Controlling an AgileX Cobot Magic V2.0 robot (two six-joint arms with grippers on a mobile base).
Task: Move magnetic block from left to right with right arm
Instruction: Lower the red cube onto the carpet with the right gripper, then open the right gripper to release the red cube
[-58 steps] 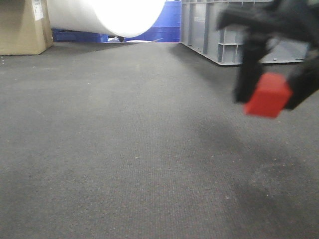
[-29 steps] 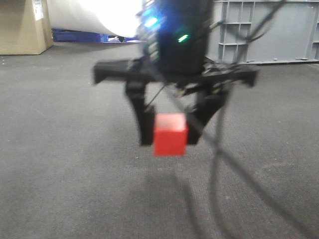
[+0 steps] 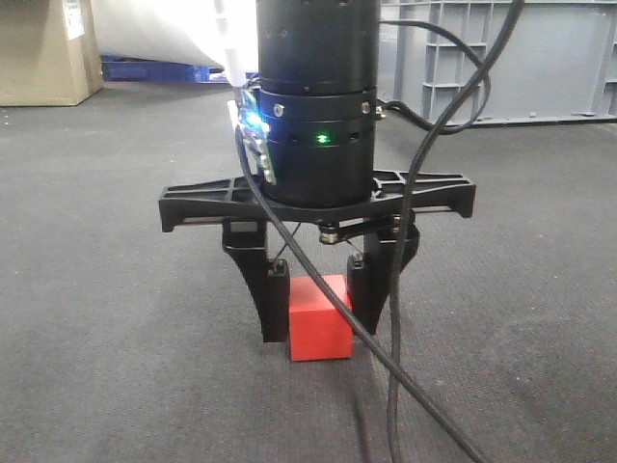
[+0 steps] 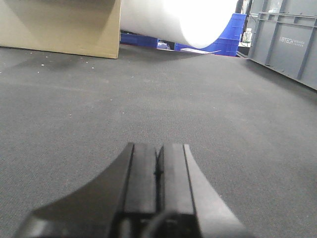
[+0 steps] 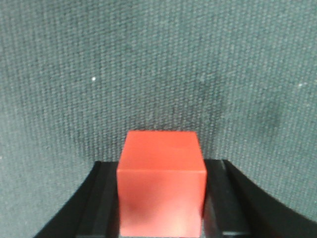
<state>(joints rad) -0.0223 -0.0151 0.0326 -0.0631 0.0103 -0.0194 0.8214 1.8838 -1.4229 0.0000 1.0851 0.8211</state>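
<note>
the right claw (image 3: pixel 319 307) points straight down in the middle of the front view, its two black fingers (image 3: pixel 275 301) narrowed onto the red block (image 3: pixel 318 323), one on each side face. the block's underside looks to be on or just at the dark grey carpet floor (image 3: pixel 116 318); i cannot tell whether it truly touches. above the fingers a wide black crossbar sits under the round black wrist body (image 3: pixel 313 106), which shows a small green light and a blue glow at its 9 o'clock side. black cables (image 3: pixel 410 241) loop down from the wrist at 3 o'clock and trail in front of the block toward the 5 o'clock corner.

in the right wrist view the block (image 5: pixel 162 181) fills the 6 o'clock part of the picture, a plain matte cube with sharp edges, and the black fingers (image 5: pixel 96 203) press against its left and right faces with carpet all around.

the left claw (image 4: pixel 157 171) appears at 6 o'clock of its own view, held level well above the carpet with its two fingers pressed together and nothing between them.

far back in the front view, a cardboard box (image 3: pixel 43 53) stands at 10 o'clock, a grey plastic crate (image 3: pixel 501 58) at 2 o'clock, and a big white roll (image 3: pixel 174 34) lies near 11 o'clock with a blue bin (image 3: pixel 154 69) under it.
</note>
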